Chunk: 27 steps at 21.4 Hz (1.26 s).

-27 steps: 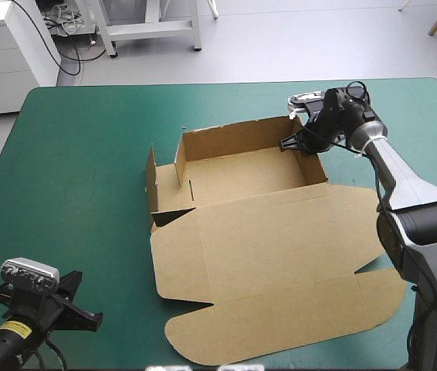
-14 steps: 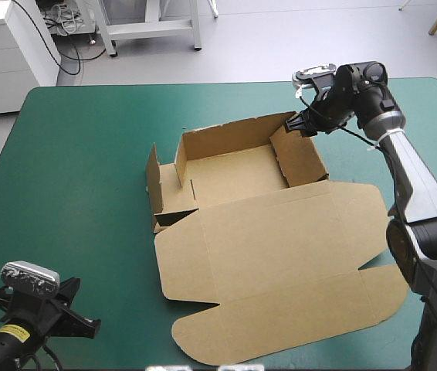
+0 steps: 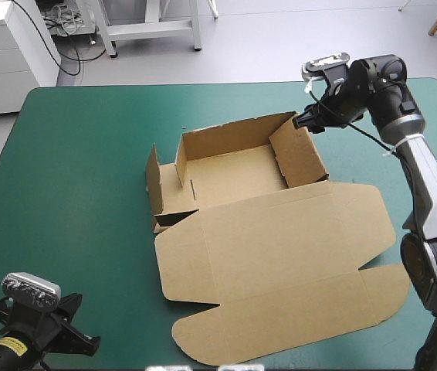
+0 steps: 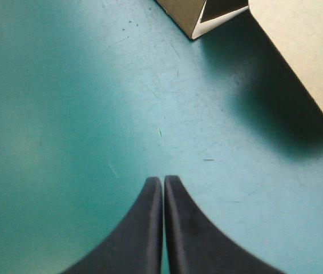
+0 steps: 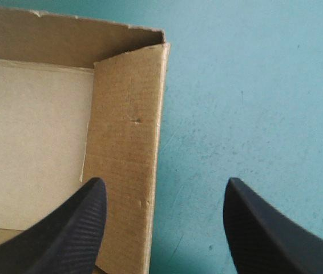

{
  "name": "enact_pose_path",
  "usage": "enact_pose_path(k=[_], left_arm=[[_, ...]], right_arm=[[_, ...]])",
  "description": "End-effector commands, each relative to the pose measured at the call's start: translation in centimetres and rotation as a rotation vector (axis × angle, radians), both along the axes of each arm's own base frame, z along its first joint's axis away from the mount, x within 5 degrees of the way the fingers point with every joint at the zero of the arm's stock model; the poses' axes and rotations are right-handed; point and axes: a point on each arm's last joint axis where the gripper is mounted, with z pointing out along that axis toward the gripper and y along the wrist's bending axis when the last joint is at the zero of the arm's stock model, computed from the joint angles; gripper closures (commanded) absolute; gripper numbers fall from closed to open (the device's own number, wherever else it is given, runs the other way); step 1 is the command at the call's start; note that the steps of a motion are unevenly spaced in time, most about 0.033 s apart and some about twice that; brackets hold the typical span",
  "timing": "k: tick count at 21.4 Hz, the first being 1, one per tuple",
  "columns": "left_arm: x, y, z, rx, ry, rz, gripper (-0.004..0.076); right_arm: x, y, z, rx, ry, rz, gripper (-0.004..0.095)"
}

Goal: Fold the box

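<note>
Box (image 3: 234,174) is sitting open. Right fingers (image 5: 70,228) are standing apart astride its 3 o'clock wall (image 5: 127,142); left fingers (image 4: 144,228), together.

Since earlier, the right hand (image 3: 309,122) has lifted back off the box (image 3: 280,239). The right wall (image 3: 299,156) beneath it has tipped inward. The left hand (image 4: 162,180) has eased back slightly.
</note>
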Motion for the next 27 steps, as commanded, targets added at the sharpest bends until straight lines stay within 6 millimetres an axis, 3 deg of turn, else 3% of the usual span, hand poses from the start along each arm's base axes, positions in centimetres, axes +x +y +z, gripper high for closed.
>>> enact_pose_path(k=[1,6,8,9,11,13,15,19,24,27], left_arm=[[0.2,-0.2,1.2,-0.04,-0.057,0.006,0.0731],[0.1,-0.2,1.1,-0.051,-0.042,0.009,0.0731],[0.1,-0.2,1.1,-0.051,-0.042,0.009,0.0731],[0.1,-0.2,1.1,-0.051,-0.042,0.009,0.0731],[0.1,-0.2,1.1,-0.051,-0.042,0.009,0.0731],[0.1,-0.2,1.1,-0.052,-0.042,0.008,0.0731],[0.1,-0.3,1.1,-0.055,-0.042,0.007,0.0731],[0.1,-0.3,1.1,-0.055,-0.042,0.007,0.0731],[0.1,-0.3,1.1,-0.055,-0.042,0.007,0.0731],[0.1,-0.3,1.1,-0.055,-0.042,0.007,0.0731]], right_arm=[[0.3,-0.1,-0.1,-0.008,-0.03,-0.002,0.0343],[3.0,1.1,-5.4,0.048,0.109,0.011,0.0348],[3.8,1.4,-7.4,0.053,0.154,0.011,0.0392],[3.9,1.4,-7.6,0.053,0.16,0.009,0.044],[3.9,1.4,-7.6,0.046,0.157,0.008,0.0637],[4.0,1.3,-7.2,0.034,0.142,0.007,0.0927],[4.1,1.3,-6.9,0.036,0.13,0.008,0.093],[3.5,1.2,-4.6,0.051,0.071,0.003,0.0929],[1.2,0.5,0.3,0.044,-0.047,0.007,0.0929],[-2.6,-0.6,5.8,0.035,-0.189,-0.001,0.093]])
